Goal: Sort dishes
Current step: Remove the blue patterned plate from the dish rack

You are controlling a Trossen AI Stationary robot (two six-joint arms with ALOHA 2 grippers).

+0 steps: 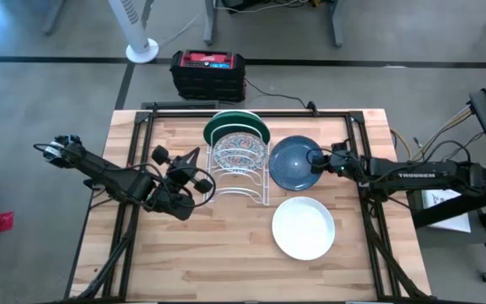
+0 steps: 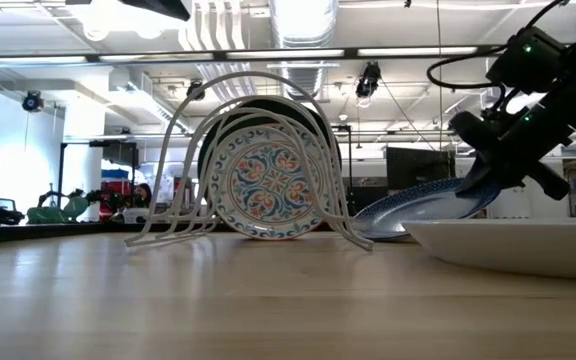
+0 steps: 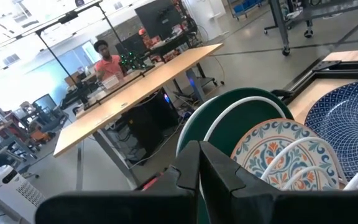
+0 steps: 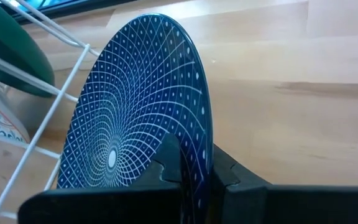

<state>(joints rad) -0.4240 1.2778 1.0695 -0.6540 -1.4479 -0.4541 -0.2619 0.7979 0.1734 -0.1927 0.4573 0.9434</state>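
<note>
A white wire rack [image 1: 241, 181] stands mid-table. In it the green dish [image 1: 236, 127] and the floral dish [image 2: 266, 182] stand on edge, the green one behind. The blue speckled dish [image 1: 292, 162] lies tilted just right of the rack, with my right gripper [image 1: 315, 160] shut on it. The plain white dish [image 1: 304, 226] lies flat on the table nearer the front. My left gripper [image 3: 201, 168] is shut and holds nothing. It hovers level, just left of the rack, pointing toward it. My right gripper pinches the blue dish's rim [image 4: 199, 140] at the dish's right side, one finger on the patterned inner face and one on the underside. The fingers come from the table's right, slanting down. The dish is tilted: the held side is raised and the opposite edge [image 2: 360, 232] is low by the rack's foot.
A black and red box [image 1: 208, 73] sits on the floor beyond the far edge. Dark frame rails [image 1: 133, 143] run along the table's left, right and far sides. Bare wood lies along the near edge. A person sits at a desk in the room behind.
</note>
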